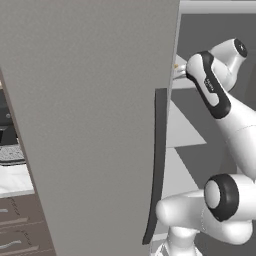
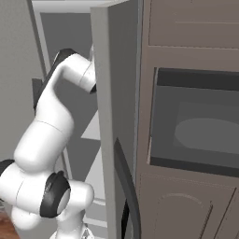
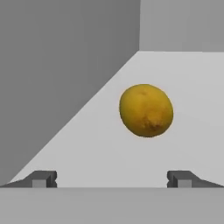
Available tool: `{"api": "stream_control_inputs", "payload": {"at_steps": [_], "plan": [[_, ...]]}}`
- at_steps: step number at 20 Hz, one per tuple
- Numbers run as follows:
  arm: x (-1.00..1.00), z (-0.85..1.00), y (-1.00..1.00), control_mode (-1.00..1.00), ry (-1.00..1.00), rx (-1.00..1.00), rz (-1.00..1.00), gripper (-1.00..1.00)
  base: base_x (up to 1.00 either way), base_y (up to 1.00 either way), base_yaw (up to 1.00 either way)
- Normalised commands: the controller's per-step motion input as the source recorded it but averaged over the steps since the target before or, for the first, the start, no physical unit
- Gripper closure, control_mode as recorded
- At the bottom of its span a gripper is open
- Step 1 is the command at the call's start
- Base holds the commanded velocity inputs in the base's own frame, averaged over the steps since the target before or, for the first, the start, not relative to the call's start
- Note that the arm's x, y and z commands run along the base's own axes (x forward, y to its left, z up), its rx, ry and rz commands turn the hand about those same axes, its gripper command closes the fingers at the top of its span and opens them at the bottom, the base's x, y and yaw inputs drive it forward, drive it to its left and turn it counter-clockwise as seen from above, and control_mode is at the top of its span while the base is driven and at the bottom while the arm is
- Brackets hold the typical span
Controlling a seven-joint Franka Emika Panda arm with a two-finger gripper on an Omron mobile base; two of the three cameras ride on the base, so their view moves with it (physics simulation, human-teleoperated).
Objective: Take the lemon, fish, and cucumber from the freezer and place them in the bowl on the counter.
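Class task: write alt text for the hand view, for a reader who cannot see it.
A yellow-orange lemon lies on a pale shelf inside the grey freezer, ahead of the open claw and slightly right of its centre. The two dark fingertips stand wide apart at the bottom, touching nothing.

The lemon, round and yellow-orange with a mottled skin, lay alone on a pale shelf inside the freezer, near the far corner of its grey walls. The freezer's broad grey door, with its long dark vertical handle, stood open.
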Motion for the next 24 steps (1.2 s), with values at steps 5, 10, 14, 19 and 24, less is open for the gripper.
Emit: {"api": "stream_control_inputs", "payload": {"at_steps": [5,10,14,19,24], "plan": [[0.6,0.0,-0.12,-1.0,0.07,0.0,0.0,-1.0,0.0,0.0,0.0],[0.47,0.0,-0.05,-1.0,0.0,0.0,0.0,-1.0,0.0,0.0,0.0],[0.37,-0.14,0.0,-1.0,0.0,0.0,0.0,-1.0,0.0,0.0,0.0],[0.1,-0.16,0.0,-1.0,0.0,0.0,0.0,-1.0,0.0,0.0,0.0],[0.0,-0.11,0.0,-1.0,0.0,0.0,0.0,-1.0,0.0,0.0,0.0]]}}
